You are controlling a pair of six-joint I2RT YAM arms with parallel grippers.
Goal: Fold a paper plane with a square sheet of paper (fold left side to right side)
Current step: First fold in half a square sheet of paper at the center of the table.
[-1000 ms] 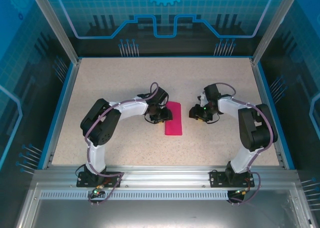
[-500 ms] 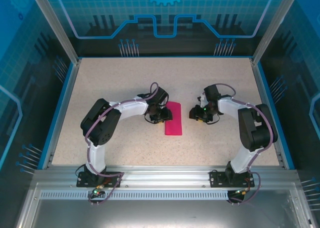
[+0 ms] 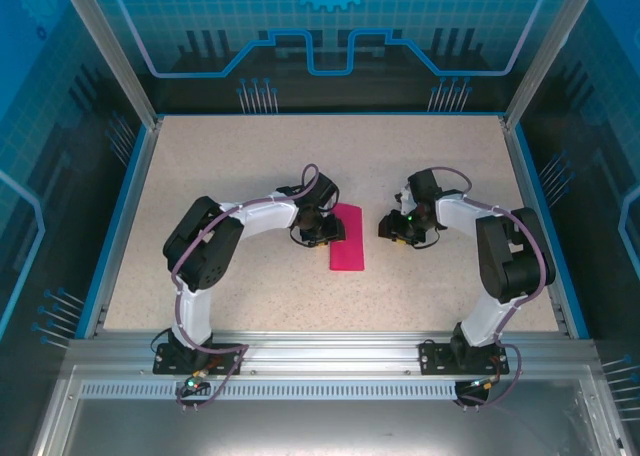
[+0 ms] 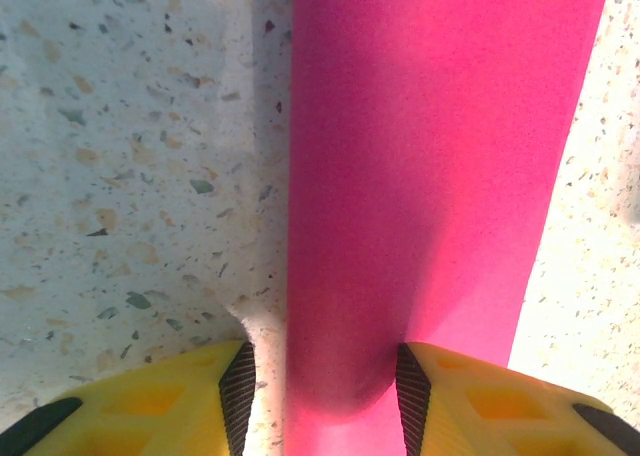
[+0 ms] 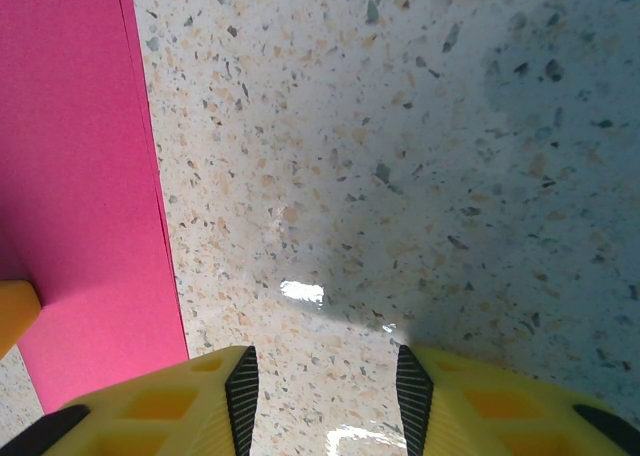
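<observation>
And there it was, the pink paper (image 3: 347,238), lying flat in the middle of the speckled worktop (image 3: 250,166) as a narrow upright strip, long sides running away from the arms. From above, the left pincer (image 3: 322,234) sat right at the strip's left long edge, nose down. The right pincer (image 3: 389,226) hung off to the other side, near the paper but clear of it, with bare worktop between.

Down at the left wrist, what a close look! The left pincer (image 4: 325,388) was released, its yellow fingers parted, and it straddled the paper's left edge. One black pad (image 4: 238,391) stood just outside that edge over the stone-flecked surface, and the other pad (image 4: 411,394) sat over the pink paper (image 4: 430,156) itself. The paper ran up between them, shaded along its left side, and nothing was clamped.

Over to the right wrist: the right pincer (image 5: 325,388) was released too, jaws apart, with only speckled worktop (image 5: 400,156) in the gap. The pink paper (image 5: 80,176) lay off to its left, and the near long edge showed a thin double line, layers stacked. A small yellow corner (image 5: 15,311) poked in at the left border, over the paper; I couldn't tell what it belonged to.
</observation>
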